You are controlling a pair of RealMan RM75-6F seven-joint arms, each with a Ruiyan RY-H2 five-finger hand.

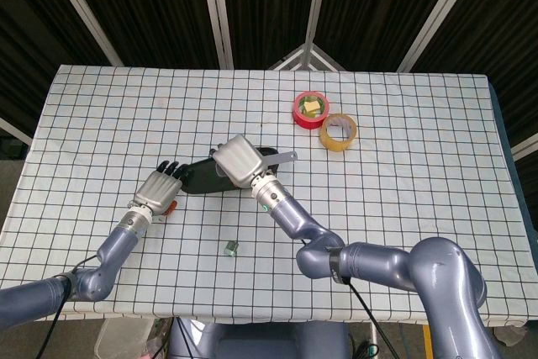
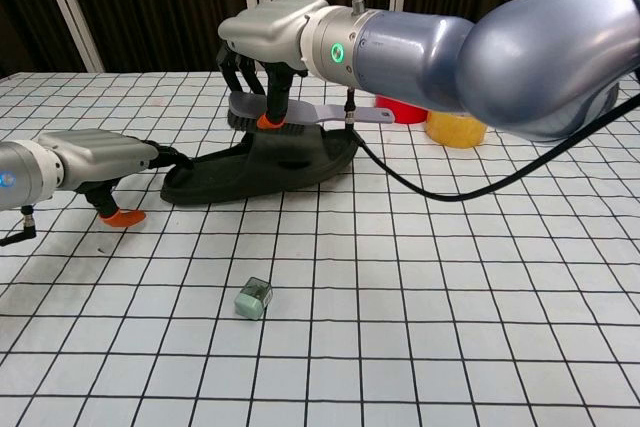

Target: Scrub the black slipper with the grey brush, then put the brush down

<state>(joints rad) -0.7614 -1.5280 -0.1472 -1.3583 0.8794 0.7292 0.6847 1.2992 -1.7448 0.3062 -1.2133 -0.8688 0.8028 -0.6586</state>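
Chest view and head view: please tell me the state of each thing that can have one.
black slipper: flat on the table, sole down.
grey brush: held over the slipper, bristles down.
right hand: grips the brush.
left hand: holds nothing, fingers at the slipper's end.
red tape roll: lies flat.
yellow tape roll: lies flat.

On my feed: white tablecloth [image 1: 403,174] with a black grid. On it, a black rubber slipper [image 2: 265,169]; above the slipper, a grey plastic brush [image 2: 300,114] in my silver right hand [image 2: 268,42], orange-tipped thumb. Beyond the slipper, red tape roll [image 1: 309,110], yellow tape roll [image 1: 339,131]. Nearer than the slipper, a small pale-green block [image 2: 253,299].
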